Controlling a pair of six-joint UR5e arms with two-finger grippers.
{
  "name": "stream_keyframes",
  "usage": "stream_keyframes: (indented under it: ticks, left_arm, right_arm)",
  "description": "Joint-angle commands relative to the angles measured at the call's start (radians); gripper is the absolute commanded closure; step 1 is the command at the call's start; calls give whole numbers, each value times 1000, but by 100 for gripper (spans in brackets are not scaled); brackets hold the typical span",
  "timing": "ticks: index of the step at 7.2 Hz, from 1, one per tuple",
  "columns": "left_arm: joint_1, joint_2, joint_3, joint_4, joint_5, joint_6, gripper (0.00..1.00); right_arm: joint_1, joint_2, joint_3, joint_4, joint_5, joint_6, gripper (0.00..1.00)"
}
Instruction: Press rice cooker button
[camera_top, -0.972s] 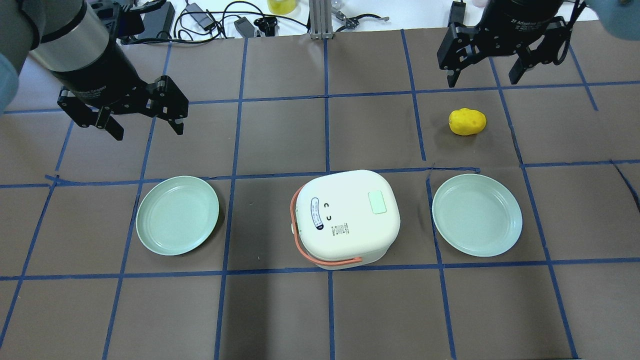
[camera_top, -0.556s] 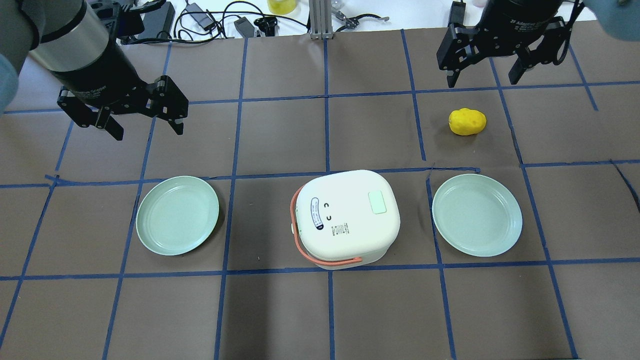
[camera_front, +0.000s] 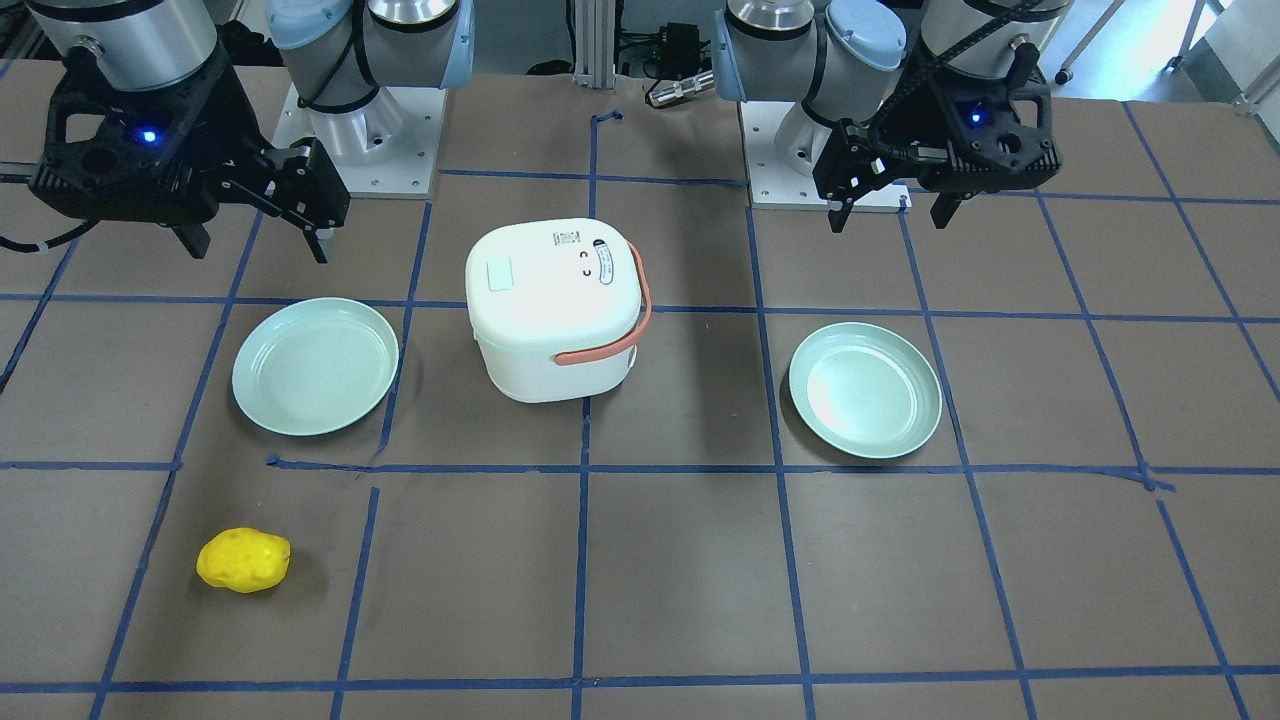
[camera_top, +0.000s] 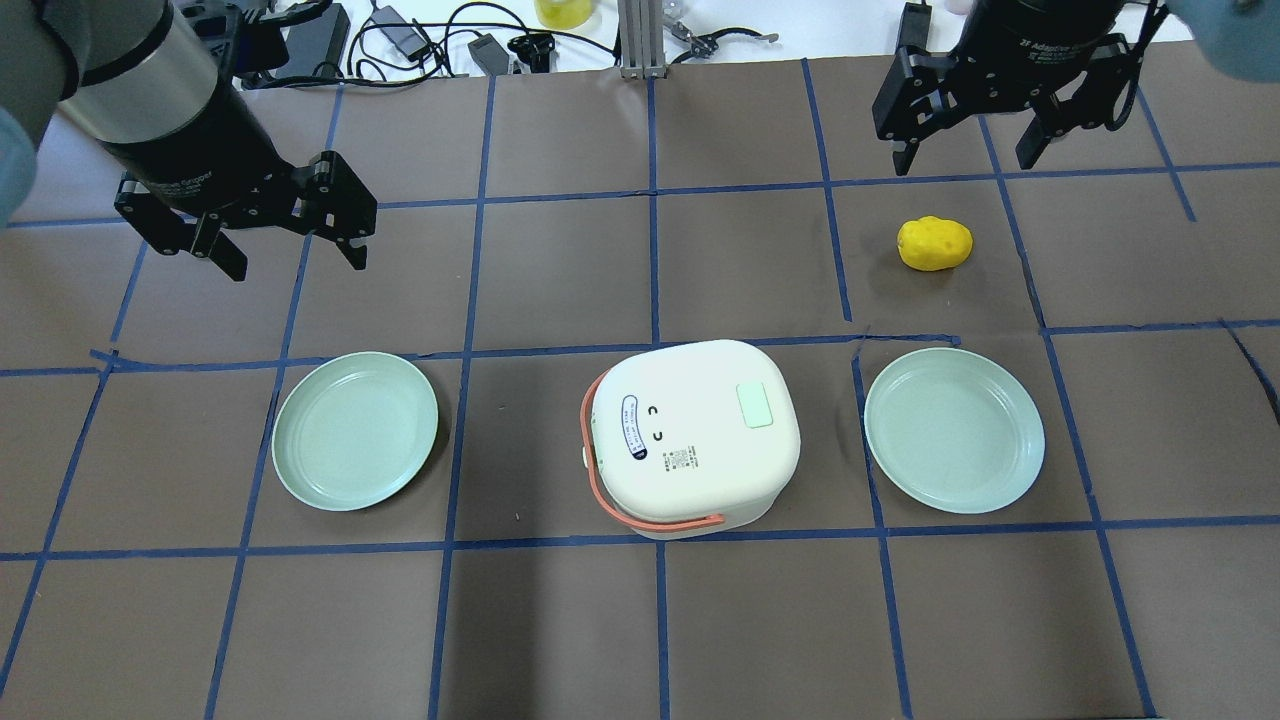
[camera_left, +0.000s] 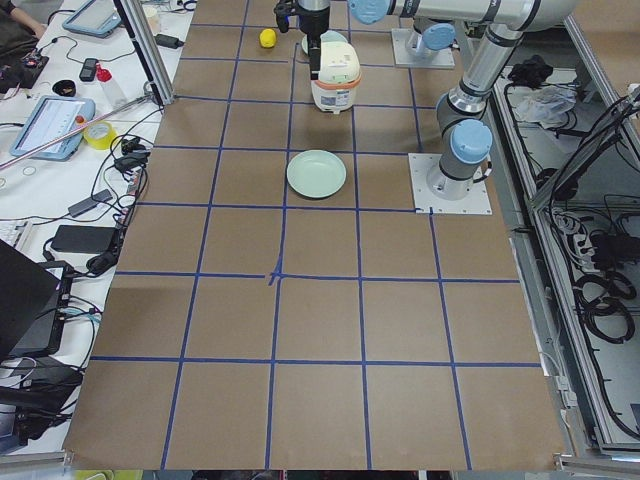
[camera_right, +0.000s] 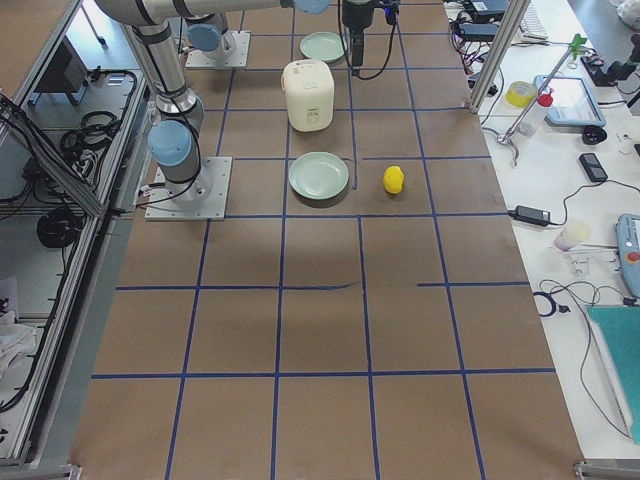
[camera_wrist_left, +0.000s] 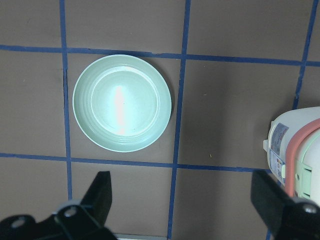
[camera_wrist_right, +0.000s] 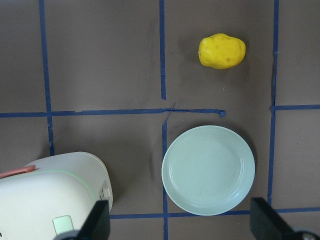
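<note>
The white rice cooker with an orange handle stands at the table's middle. A pale green button sits on its lid, on the right side; it also shows in the front view. My left gripper is open and empty, high over the far left of the table, well apart from the cooker. My right gripper is open and empty over the far right. The left wrist view shows the cooker's handle side. The right wrist view shows its lid corner and the button.
Two pale green plates lie on either side of the cooker, the left plate and the right plate. A yellow lumpy object lies beyond the right plate, under my right gripper. Cables and tools lie along the far edge.
My right gripper has not moved. The left arm, the cooker and the plates have not moved.
</note>
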Motion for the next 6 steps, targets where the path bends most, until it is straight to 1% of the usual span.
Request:
stream_keyframes:
  ticks: [1,2,3,4,5,6]
  left_arm:
    - [0,0,0,0,0,0,0]
    - [0,0,0,0,0,-1,0]
    - [0,0,0,0,0,-1,0]
    - [0,0,0,0,0,-1,0]
    - [0,0,0,0,0,0,0]
    - [0,0,0,0,0,0,0]
  right_arm:
    - [3,-1,0,0,7,-1,0]
    - [9,-2,8,2,11,-1,28]
    - [50,-3,30,18,12,3,64]
    - [113,-3,72,12,12,81,81]
    - [159,0,95,11,12,152,88]
    - [223,0,145,-1,9,208,99]
